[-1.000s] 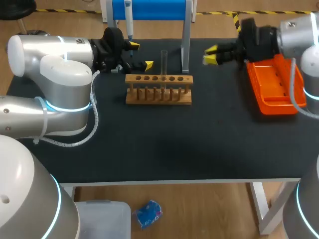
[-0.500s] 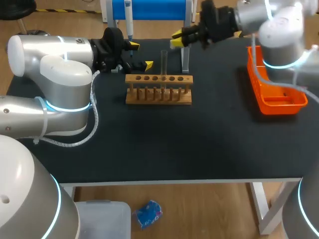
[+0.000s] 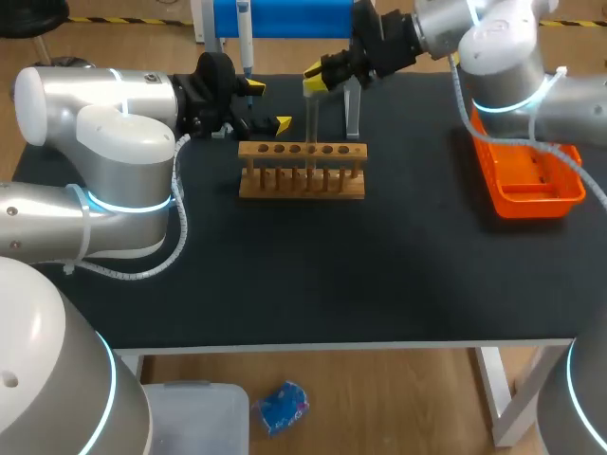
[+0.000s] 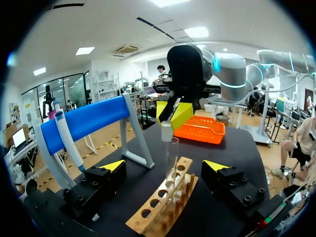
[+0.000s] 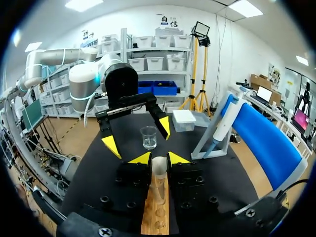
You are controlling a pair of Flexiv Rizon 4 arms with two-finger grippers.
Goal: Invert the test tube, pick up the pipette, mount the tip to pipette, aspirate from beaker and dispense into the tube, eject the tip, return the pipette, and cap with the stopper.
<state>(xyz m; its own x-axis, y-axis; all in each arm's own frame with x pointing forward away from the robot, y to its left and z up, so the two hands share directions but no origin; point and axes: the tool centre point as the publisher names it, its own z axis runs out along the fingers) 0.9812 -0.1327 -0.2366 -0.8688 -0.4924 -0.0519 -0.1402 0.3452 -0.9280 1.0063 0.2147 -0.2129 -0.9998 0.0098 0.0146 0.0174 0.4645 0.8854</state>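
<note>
The right gripper (image 5: 159, 159) pinches the stopper (image 4: 167, 131) just above the tube (image 3: 311, 123) — the left gripper (image 3: 268, 106) gapes wide, empty.

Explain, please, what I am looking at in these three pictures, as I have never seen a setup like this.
These are two robot arms at a black table. One picture looks down from above and behind the robot. The two round pictures come from a camera on each wrist. On the table stand a wooden rack with one upright glass test tube, an orange tray, a beaker and a blue stand holding a pipette. The right gripper holds a pale stopper just over the tube's mouth. The left gripper is open and empty beside the rack.
</note>
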